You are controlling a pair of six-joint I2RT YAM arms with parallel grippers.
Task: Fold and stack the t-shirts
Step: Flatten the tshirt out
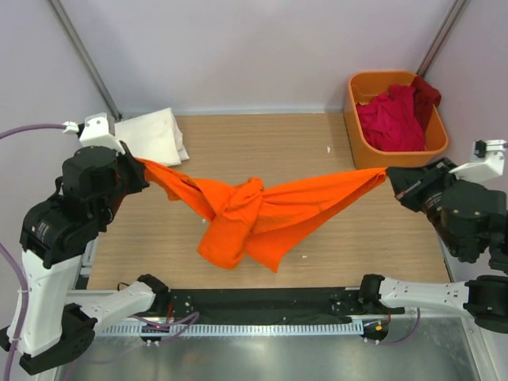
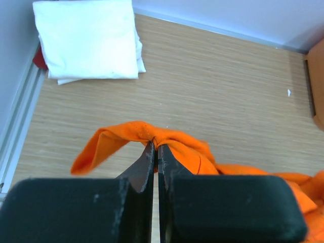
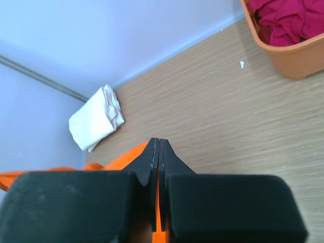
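Fingers [image 2: 146,164] of my left gripper [image 2: 155,147] are clamped together on one edge of the soft bright orange cloth t-shirt [image 1: 254,218], and my right gripper [image 3: 158,144] pinches the opposite edge likewise. Between them the shirt hangs over the light wooden table [image 1: 262,143], twisted and bunched in its middle. I fear that lowering it now lays it down crumpled, while pulling wider may tear a thin pinch loose.

text: none legible | labels: none | brands: none | numbers: none | signs: none
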